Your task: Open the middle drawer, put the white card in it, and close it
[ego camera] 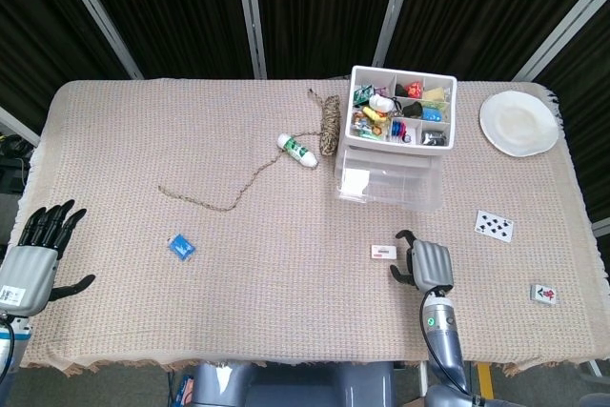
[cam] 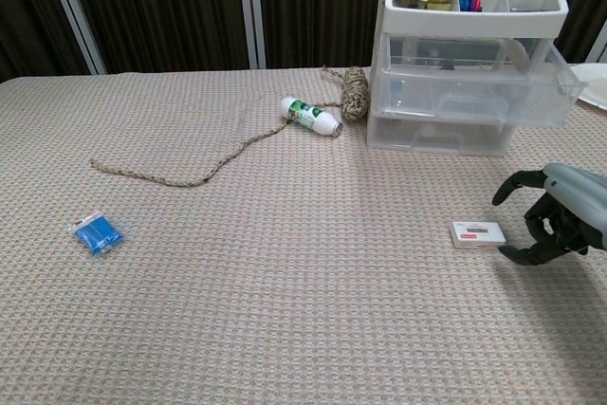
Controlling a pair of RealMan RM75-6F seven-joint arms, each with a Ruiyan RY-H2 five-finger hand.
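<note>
Fingers of the right hand [cam: 555, 220] curl apart, empty, just beside the white card [cam: 477, 234]; middle drawer [cam: 474, 94] ajar

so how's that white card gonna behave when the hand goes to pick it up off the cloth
The white card looks small, flat and stiff, so probably light. Lying flush on the woven tablecloth, it may slide rather than lift. The right hand beside it likely needs an edge pinch.

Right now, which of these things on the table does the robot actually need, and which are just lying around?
Needed for the job:
white card
middle drawer, already pulled out
right hand, open beside the card

Just lying about:
rope
white bottle
blue packet
plate
playing card
small tile
left hand, idle
</note>
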